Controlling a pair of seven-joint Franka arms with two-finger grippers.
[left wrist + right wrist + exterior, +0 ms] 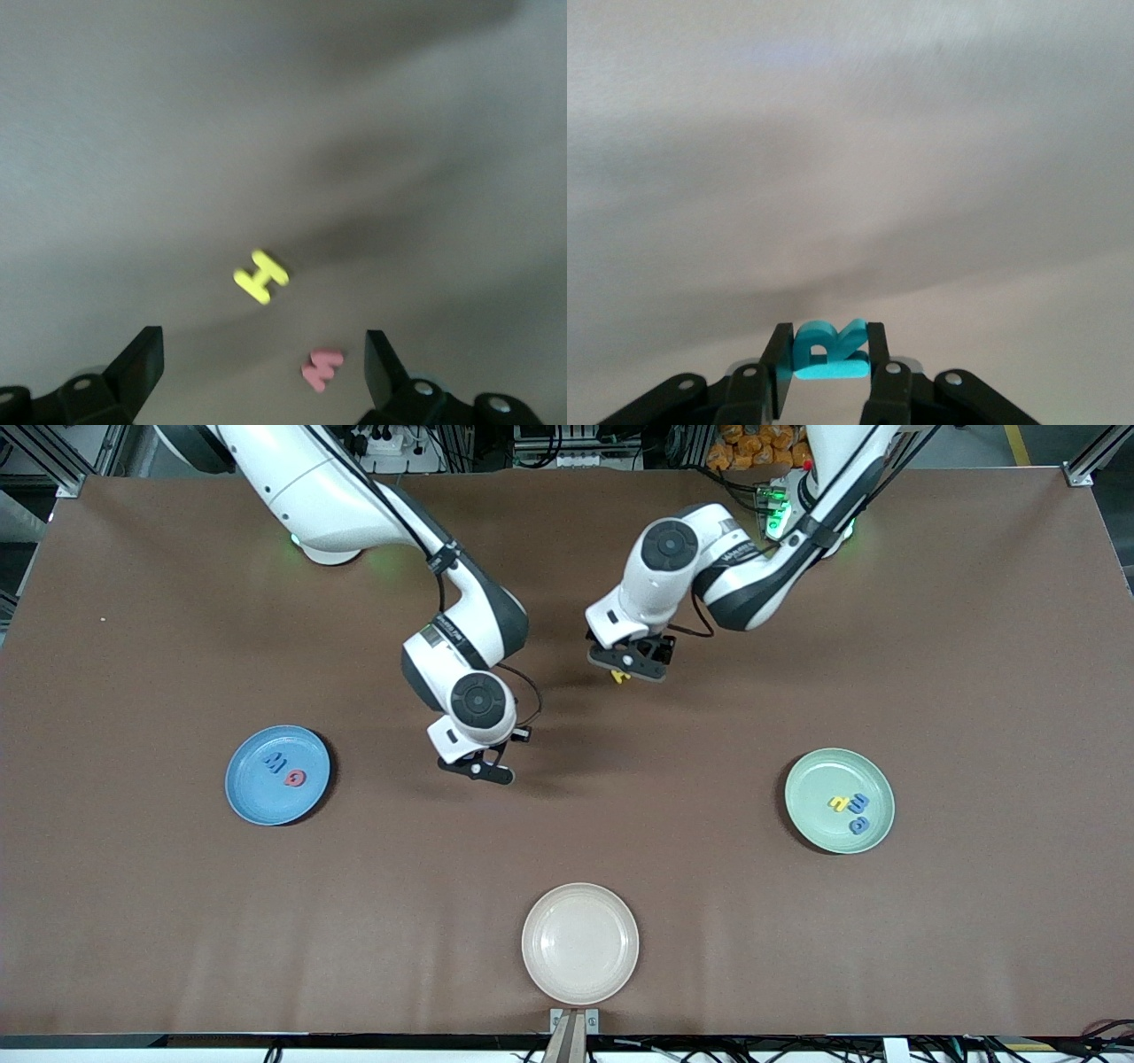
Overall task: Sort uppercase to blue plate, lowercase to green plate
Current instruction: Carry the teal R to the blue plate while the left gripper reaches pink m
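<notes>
Brown matting covers the table (177,921), over whose middle my right gripper (824,376) pinches the teal foam letter R (829,351), while my left gripper (264,372), fingers spread wide, hangs above the yellow foam H (260,275) and red foam w (321,368).

Tabletop (159,921) matt brown cloth-like; plates smooth, cream plate (580,943) faintly glossy; teal R (828,350) matt foam.

Two arms with glossy white shells, dark grey joint bands and round dark grey joint caps enter from the upper frame. Black cables run along each forearm. Green lights glow at both bases. Each gripper is black, with flat black fingers (877,354) and silver screws.
</notes>
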